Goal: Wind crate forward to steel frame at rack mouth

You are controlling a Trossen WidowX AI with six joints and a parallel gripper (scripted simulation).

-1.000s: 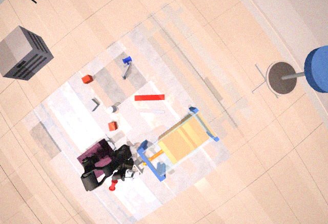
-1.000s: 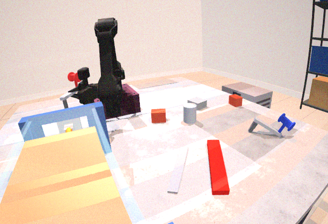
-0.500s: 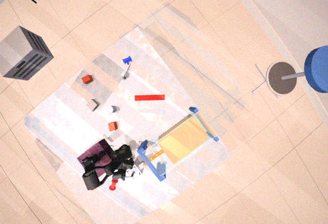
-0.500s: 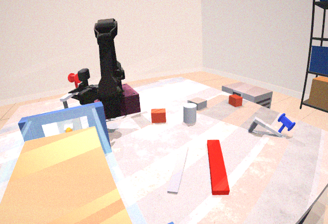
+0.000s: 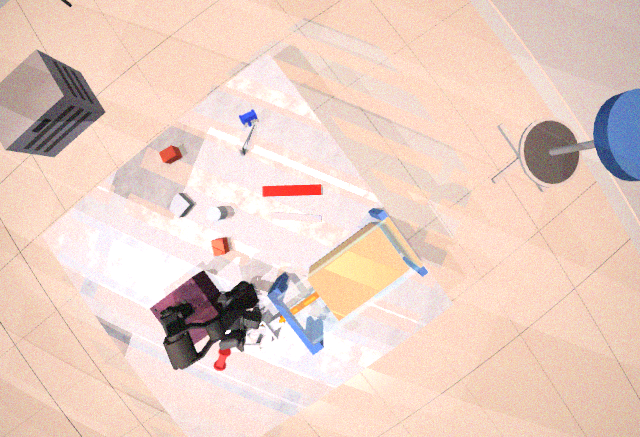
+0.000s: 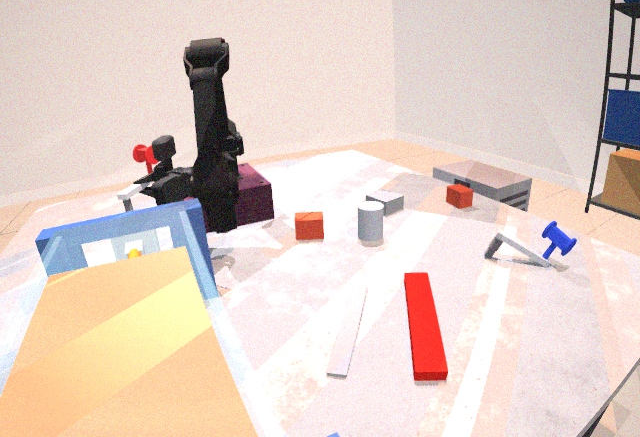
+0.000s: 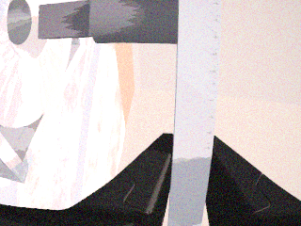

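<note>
My gripper [image 5: 241, 338] [image 6: 155, 180] [image 7: 188, 151] is shut on the flat pale bar of the winch handle [image 7: 196, 56] [image 6: 127, 193]. The handle's red knob [image 5: 222, 360] [image 6: 141, 153] sticks out behind. Its grey key [image 7: 126, 18] points down toward the round hole [image 7: 19, 21] in the white winch [image 7: 59, 120]. The orange crate [image 5: 356, 267] [image 6: 118, 339] sits flat in the clear-panelled cubby. An orange strap [image 5: 302, 305] runs from it through the blue steel frame [image 5: 279, 287] [image 6: 118, 220]. A gap shows between the crate's front and the frame.
A second crank with a blue knob [image 5: 248, 130] [image 6: 537, 248], a red bar [image 5: 292, 190] [image 6: 423, 323], a grey strip [image 6: 348, 334], two orange blocks [image 5: 220, 246] [image 5: 170, 153], a grey cylinder [image 6: 370, 221] and a grey block [image 6: 385, 199] lie on the bench. The purple arm base [image 5: 191, 295] stands beside the winch.
</note>
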